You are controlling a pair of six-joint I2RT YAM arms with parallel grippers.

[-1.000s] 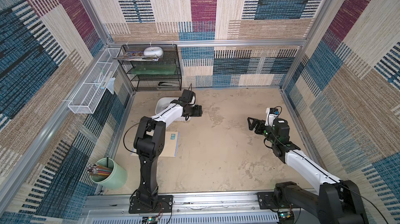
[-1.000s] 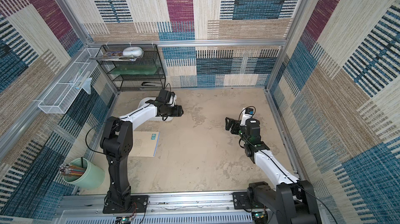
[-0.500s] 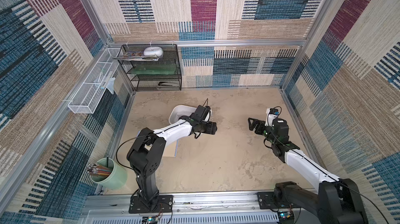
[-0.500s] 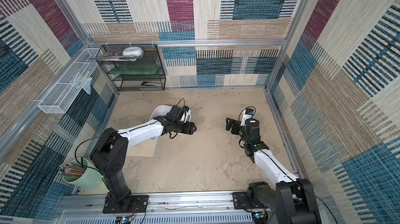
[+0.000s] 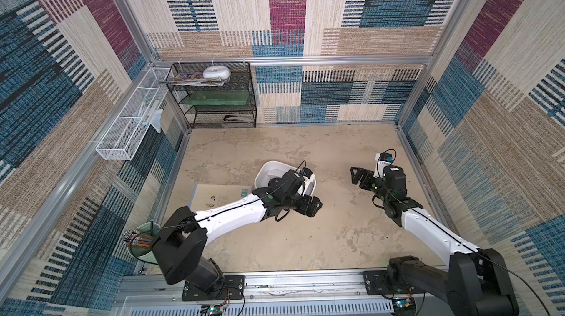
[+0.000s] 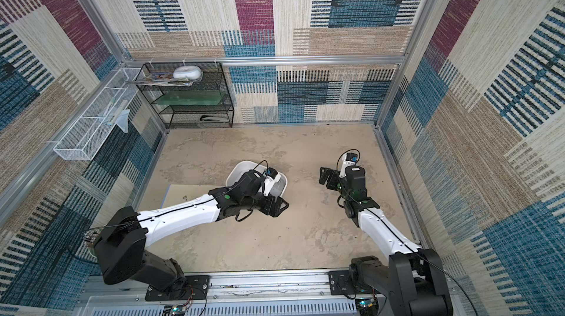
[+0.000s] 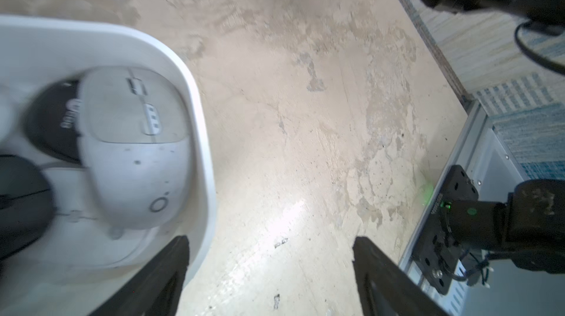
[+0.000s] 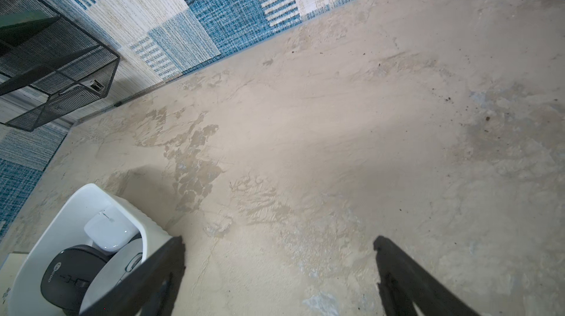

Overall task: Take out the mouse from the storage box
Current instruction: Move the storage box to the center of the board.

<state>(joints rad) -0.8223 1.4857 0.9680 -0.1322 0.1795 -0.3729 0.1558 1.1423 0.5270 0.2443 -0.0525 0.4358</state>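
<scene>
The storage box (image 5: 269,166) (image 6: 240,167), a white tub, stands mid-floor with my left wrist partly over it. Inside lie a pale grey mouse (image 7: 134,152) against the wall and a black mouse (image 7: 52,122) (image 8: 70,271) beside it, plus a small white rounded item (image 8: 107,232). My left gripper (image 5: 312,204) (image 7: 270,239) is open just outside the box's rim (image 7: 198,146), over bare floor, one finger beside the rim, holding nothing. Farther right, my right gripper (image 5: 357,175) (image 8: 279,239) hangs open and empty above the floor, pointing toward the box (image 8: 76,207).
A black mesh rack (image 5: 214,94) stands in the back left corner. A white wire basket (image 5: 128,134) hangs on the left wall. A flat tan sheet (image 5: 220,195) lies left of the box, and a green cup of pencils (image 5: 143,244) sits at the front left.
The box has slid from near the rack toward the middle of the floor along with my left arm. The left jaws have opened wider. The right arm has not moved.
</scene>
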